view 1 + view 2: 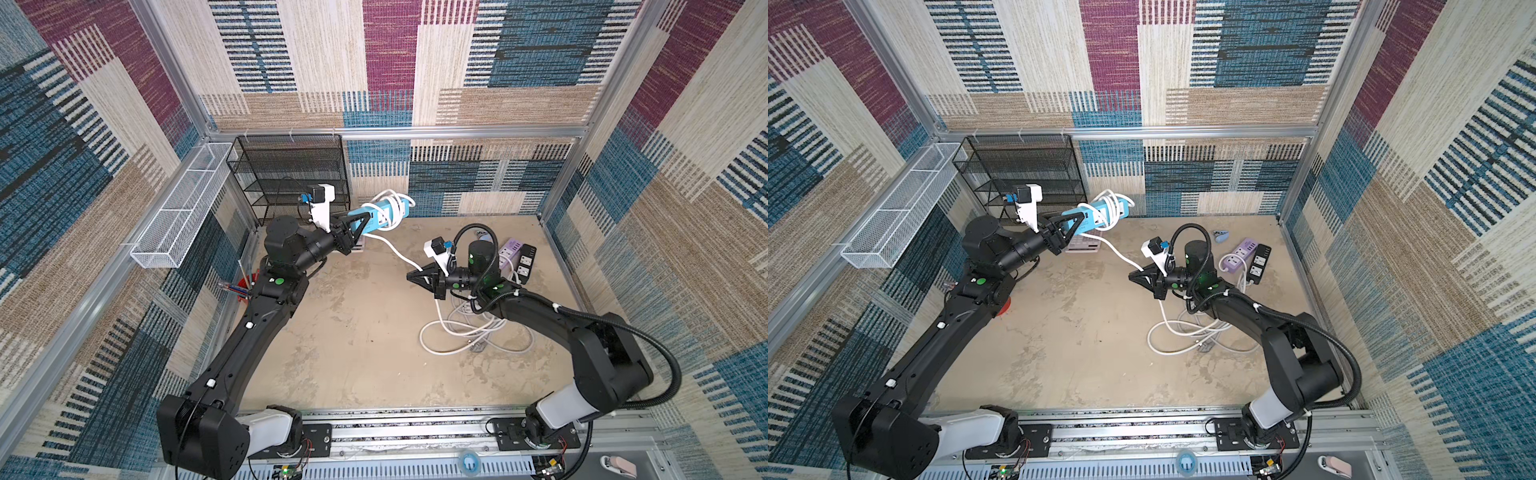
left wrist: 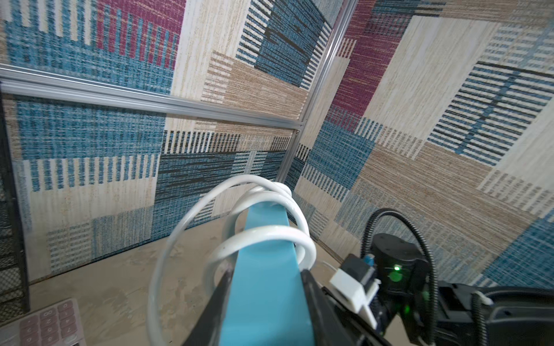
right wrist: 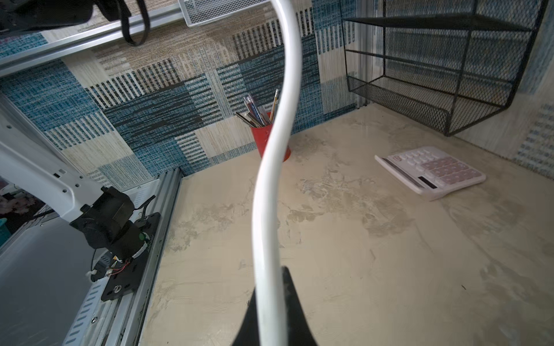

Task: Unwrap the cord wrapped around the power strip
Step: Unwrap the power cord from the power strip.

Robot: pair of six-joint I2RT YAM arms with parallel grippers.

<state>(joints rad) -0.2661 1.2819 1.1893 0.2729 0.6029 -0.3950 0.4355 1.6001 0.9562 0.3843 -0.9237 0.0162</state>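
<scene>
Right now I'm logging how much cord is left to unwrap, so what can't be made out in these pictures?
- Far end of the blue power strip: left wrist view, covered by white cord loops.
- Cord pile: both top views, partly under the right arm.
- Right pincer: right wrist view, cut off at the picture's edge.
- Calculator: a top view, mostly beneath the left pincer.
</scene>
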